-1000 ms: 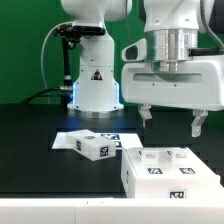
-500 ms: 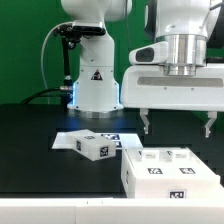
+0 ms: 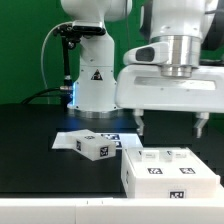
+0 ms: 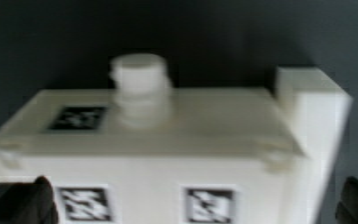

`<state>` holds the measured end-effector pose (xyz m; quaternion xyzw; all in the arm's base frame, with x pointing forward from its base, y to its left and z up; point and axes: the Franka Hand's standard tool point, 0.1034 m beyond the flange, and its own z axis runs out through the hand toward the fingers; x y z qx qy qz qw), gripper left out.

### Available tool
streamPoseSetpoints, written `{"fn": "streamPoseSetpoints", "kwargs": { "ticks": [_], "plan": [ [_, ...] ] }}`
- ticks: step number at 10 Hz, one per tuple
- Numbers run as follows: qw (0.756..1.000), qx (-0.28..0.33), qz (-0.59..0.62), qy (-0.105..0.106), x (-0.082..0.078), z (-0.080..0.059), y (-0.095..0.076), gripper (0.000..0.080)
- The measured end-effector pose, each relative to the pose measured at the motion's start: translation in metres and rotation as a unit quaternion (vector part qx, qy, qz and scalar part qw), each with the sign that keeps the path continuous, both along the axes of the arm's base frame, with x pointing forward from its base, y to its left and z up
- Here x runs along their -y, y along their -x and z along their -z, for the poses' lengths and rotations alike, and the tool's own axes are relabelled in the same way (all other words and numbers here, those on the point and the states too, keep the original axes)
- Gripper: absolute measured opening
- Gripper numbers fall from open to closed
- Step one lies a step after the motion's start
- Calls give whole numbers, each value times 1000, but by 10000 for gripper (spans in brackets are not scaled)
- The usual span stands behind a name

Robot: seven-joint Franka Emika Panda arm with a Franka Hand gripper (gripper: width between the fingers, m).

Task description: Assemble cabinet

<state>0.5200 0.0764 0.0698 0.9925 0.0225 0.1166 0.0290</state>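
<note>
**Change from the earlier frame.** We find that the gripper has shifted toward the exterior view's left in the last half second. Both fingers have moved that way at about the same height. The jaws stand as wide apart as before, with nothing between them. The base, marker board, block and box lie where they did.

**Exterior view, left to right.** We note:
- The white base with its triangle mark stands at the back of the black table.
- The tagged block sits in front of the base and appears to rest on the marker board.
- The box stands at the near edge on the exterior view's right, upright, just beside the block. We cannot tell whether the two touch.
- The gripper hangs above the far side of the box, clear of it.

**Differences between views.**
- Only the exterior view shows the base, marker board and block.
- The wrist view looks down on the box. A short peg sticks out from its back side, blurred, which we cannot make out from outside.
- A raised piece stands along one edge of the box.
- Two tags show on the top of the box and one on its back side.
- The dark fingertips show at opposite sides of the wrist picture, wide open and empty, with the top of the box between them.
</note>
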Motion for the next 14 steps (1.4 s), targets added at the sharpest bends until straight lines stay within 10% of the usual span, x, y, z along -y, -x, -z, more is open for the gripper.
{"fn": "streamPoseSetpoints", "kwargs": {
  "ticks": [14],
  "plan": [
    [1000,13,1,14,7,41,10,797]
  ]
}}
